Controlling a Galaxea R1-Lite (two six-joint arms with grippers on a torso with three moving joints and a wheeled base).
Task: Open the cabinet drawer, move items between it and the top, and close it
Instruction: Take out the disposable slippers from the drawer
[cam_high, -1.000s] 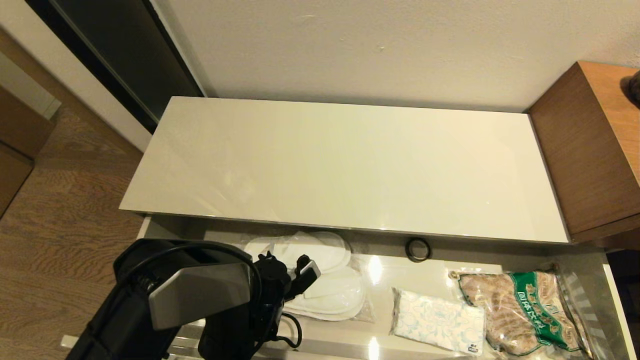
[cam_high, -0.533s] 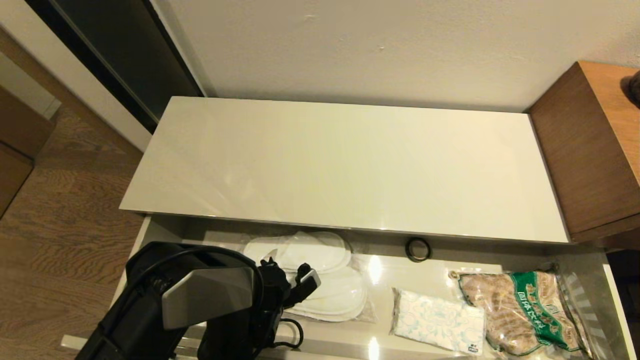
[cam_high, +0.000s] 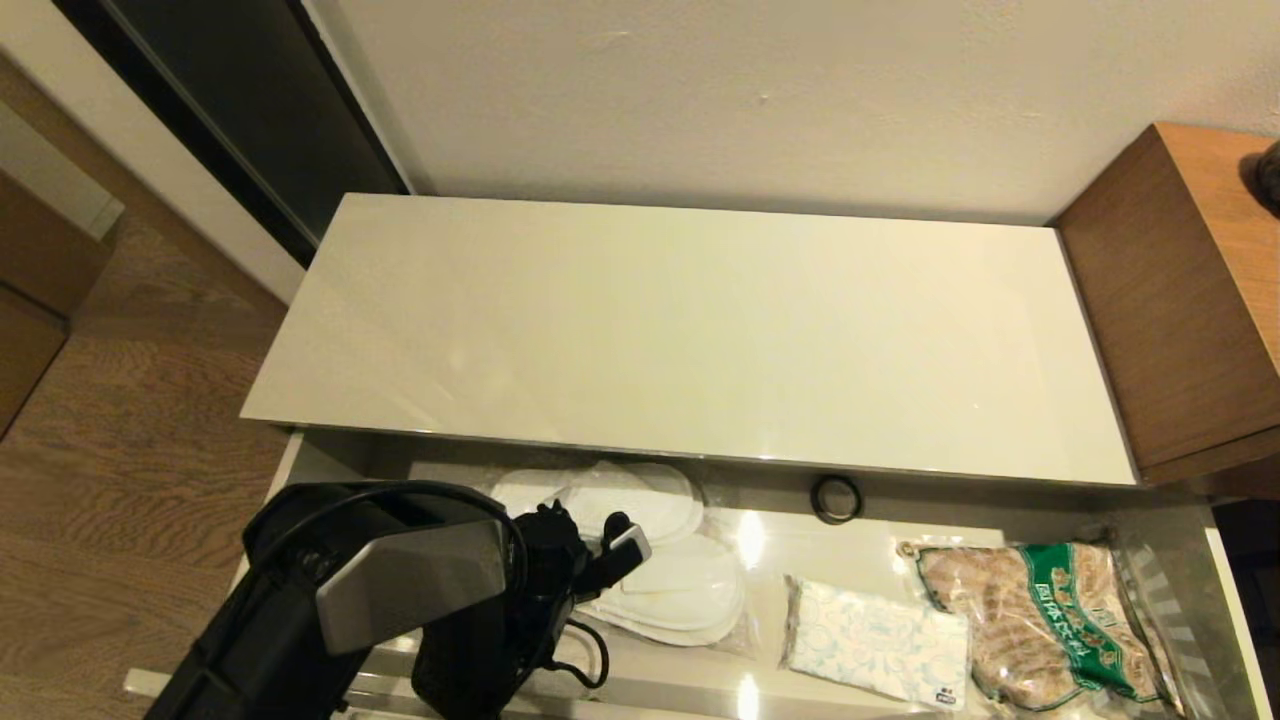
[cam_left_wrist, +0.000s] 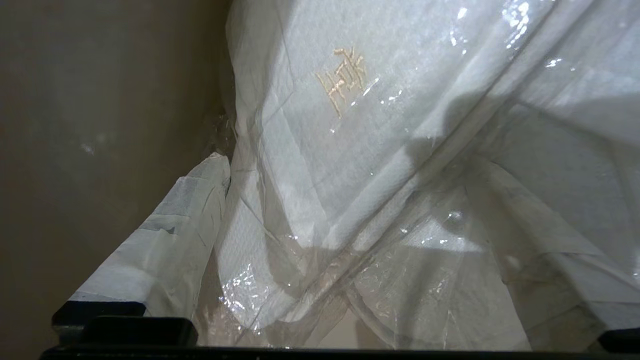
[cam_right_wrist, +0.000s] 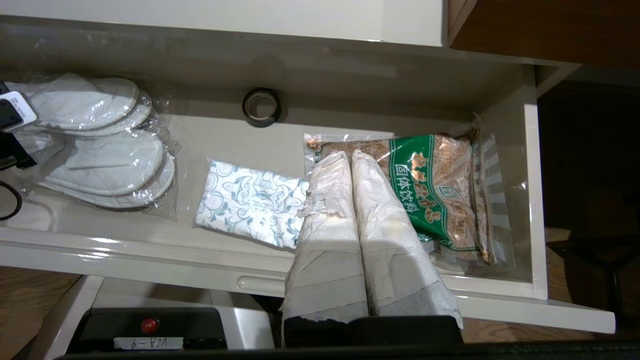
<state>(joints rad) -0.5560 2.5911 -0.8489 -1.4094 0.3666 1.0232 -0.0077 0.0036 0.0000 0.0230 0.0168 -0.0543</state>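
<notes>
The cabinet drawer (cam_high: 1225, 600) stands pulled out below the bare glossy cream top (cam_high: 700, 330). Bagged white slippers (cam_high: 670, 590) lie at its left and the patterned tissue pack (cam_high: 875, 645) in the middle. My left gripper (cam_high: 575, 560) is down in the drawer at the slippers' left end. In the left wrist view it (cam_left_wrist: 395, 190) is open, the slippers' bag (cam_left_wrist: 400, 125) fills the gap, and one taped finger (cam_left_wrist: 165, 240) presses the bag's edge. My right gripper (cam_right_wrist: 350, 157) hovers shut and empty above the drawer front (cam_right_wrist: 150, 255), between tissue pack (cam_right_wrist: 250, 202) and slippers (cam_right_wrist: 105, 160).
A green-labelled bag of brown food (cam_high: 1040, 620) lies at the drawer's right end, also seen as the food bag (cam_right_wrist: 440, 190). A black tape ring (cam_high: 836, 498) sits by the back wall. A brown wooden cabinet (cam_high: 1180, 300) stands right of the top.
My left arm has shifted a little to the right and further in. The near slipper in the bag has slid slightly right with it.
</notes>
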